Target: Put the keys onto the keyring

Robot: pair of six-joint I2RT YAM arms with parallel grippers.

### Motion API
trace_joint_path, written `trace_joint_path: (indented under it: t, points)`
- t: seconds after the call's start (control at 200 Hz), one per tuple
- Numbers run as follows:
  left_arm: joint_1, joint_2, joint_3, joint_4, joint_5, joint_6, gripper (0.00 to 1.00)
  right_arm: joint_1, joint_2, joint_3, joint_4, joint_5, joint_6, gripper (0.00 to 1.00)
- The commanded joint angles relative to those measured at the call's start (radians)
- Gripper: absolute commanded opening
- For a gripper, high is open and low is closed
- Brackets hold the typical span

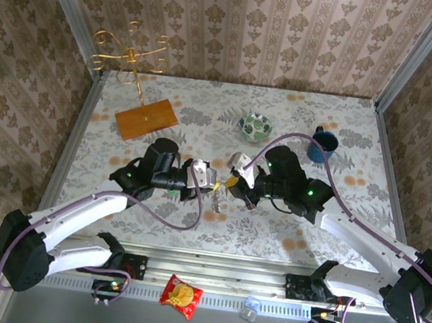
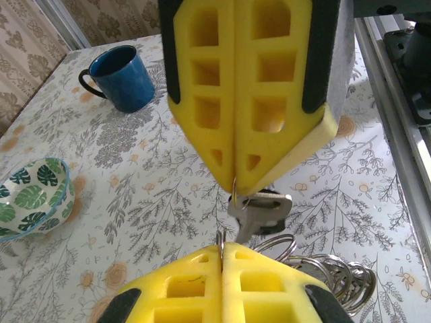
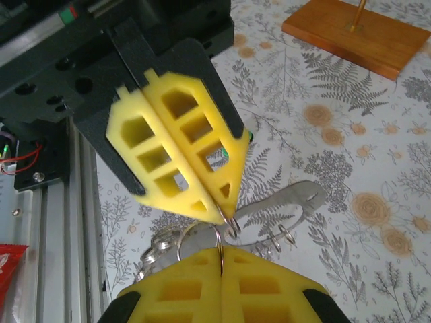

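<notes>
Both pinched shut, tip to tip at centre of the top view: left gripper (image 2: 221,254) and right gripper (image 3: 221,254) each nip keyring (image 2: 330,279) wire. Silver key (image 2: 259,208) hangs between, looks threaded. Further keys: can't tell.

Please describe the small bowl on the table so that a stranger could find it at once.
Start at the flowered table and look toward its far edge. There, between the wooden stand base and the blue mug, sits the bowl. It alone is white with green leaf prints.
</notes>
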Motion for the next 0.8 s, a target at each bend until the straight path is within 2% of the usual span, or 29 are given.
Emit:
trace_joint_path:
  t: [0.0,0.305,0.465,0.795]
  points:
    - [-0.016,0.003,0.036,0.026,0.002,-0.027,0.0,0.0,0.012,0.028,0.008,-0.036,-0.013,0.0]
    - [-0.026,0.005,0.031,0.037,-0.004,-0.023,0.0,0.003,0.027,0.036,0.014,-0.024,-0.01,0.0]
    - [-0.027,0.003,0.027,0.036,0.004,-0.022,0.0,0.004,0.027,0.035,0.027,0.026,0.009,0.0]
    - [-0.028,-0.016,-0.001,0.066,0.008,-0.005,0.0,-0.006,0.045,0.042,0.021,0.059,0.084,0.0]
